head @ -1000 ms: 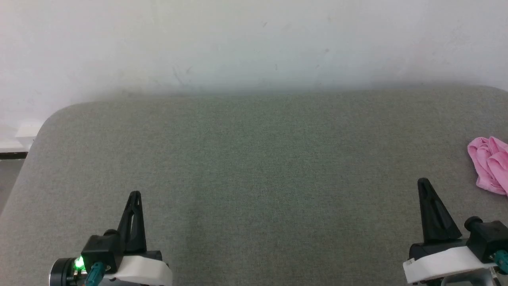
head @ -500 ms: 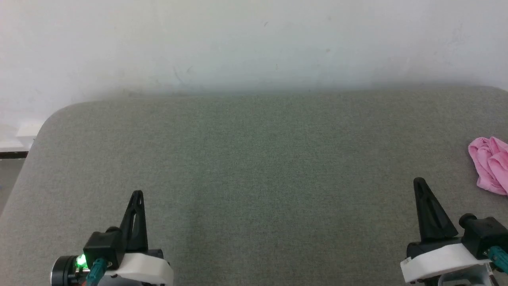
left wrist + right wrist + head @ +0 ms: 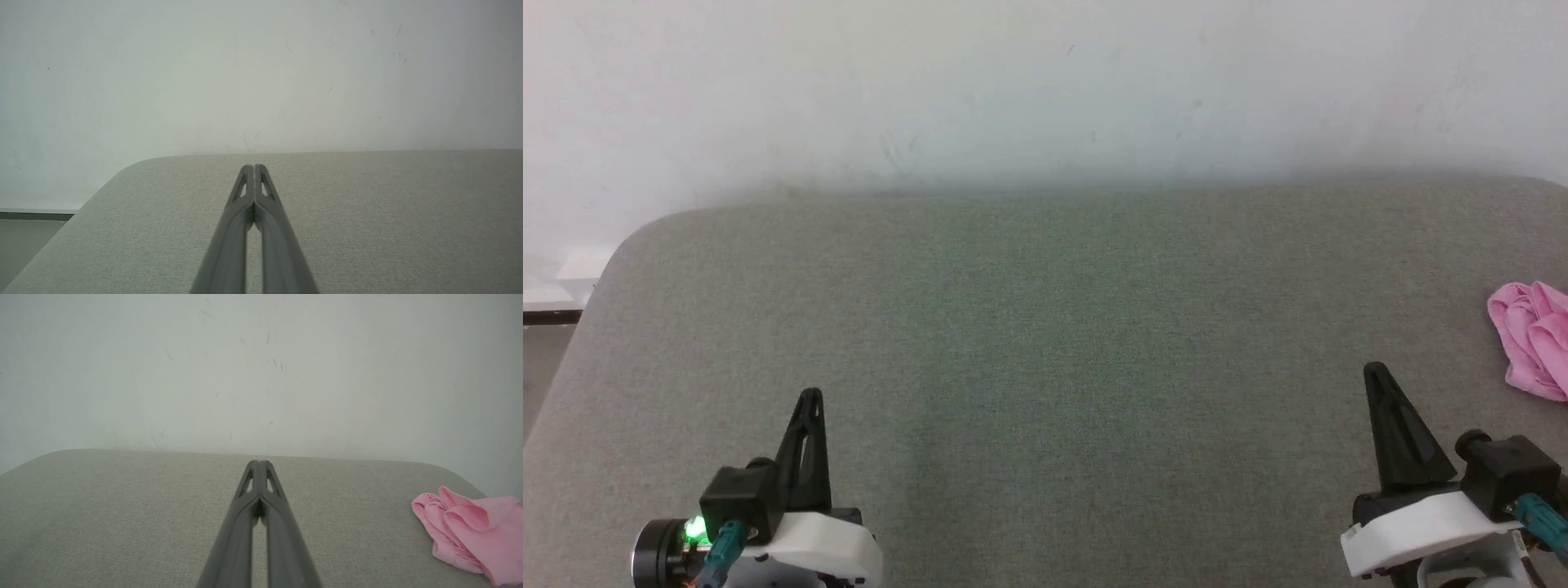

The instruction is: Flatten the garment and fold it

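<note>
The garment (image 3: 1534, 339), seemingly crumpled, runs off the view's edge; left of it, the right claw (image 3: 1374, 371) and left claw (image 3: 809, 396) sit clenched, empty.

Light pink, thin, soft cloth garment (image 3: 1529, 336), crumpled into a loose heap of rounded folds, at the right edge of the head view, slightly below mid-height. Its right part is cut off by the frame. In the right wrist view the garment (image 3: 470, 531) occupies the lower right corner, again partly cut off. A gathered, ruffled band runs along its left and lower border. It lies unflattened and unfolded on the grey woven fabric surface (image 3: 1045, 327), near that surface's rounded corner.
</note>
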Robot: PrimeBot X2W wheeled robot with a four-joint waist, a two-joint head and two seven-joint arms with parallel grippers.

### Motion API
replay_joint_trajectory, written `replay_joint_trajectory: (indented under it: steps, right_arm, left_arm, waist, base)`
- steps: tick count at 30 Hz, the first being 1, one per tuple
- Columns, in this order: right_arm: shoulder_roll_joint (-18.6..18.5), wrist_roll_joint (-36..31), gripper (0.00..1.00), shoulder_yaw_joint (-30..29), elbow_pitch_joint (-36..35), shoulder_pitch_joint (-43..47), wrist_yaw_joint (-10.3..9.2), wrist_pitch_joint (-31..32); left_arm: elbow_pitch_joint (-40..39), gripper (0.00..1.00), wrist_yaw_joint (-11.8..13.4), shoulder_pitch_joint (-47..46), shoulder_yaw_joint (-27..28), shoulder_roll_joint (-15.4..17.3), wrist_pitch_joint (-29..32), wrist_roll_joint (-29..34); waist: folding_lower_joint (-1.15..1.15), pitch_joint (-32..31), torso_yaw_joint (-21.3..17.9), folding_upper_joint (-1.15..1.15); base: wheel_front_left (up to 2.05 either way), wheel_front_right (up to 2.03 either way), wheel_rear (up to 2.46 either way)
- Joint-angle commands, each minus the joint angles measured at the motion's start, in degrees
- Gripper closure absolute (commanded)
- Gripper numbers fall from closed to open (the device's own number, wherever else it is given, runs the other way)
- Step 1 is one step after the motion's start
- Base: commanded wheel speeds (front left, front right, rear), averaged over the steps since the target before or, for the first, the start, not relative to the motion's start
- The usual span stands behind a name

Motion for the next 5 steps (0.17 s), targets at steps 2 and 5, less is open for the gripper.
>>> replay_joint_trajectory:
  steps: [2, 5]
  right_arm:
    - [0.1, -0.8, 1.00, 0.1, 0.1, -0.9, -0.05, 0.5]
    - [0.1, -0.9, 1.00, 0.2, 0.2, -1.0, -0.05, 0.8]
  left_arm:
    - [0.0, 1.00, -0.5, -1.1, -0.2, -0.3, 0.6, 0.6]
    - [0.0, 1.00, -0.6, -1.2, -0.2, -0.3, 1.0, 0.7]
  waist:
    - [0.00, 0.0, 0.0, 0.00]
    - [0.00, 0.0, 0.0, 0.00]
  base:
    - [0.00, 0.00, 0.00]
    - [0.00, 0.00, 0.00]
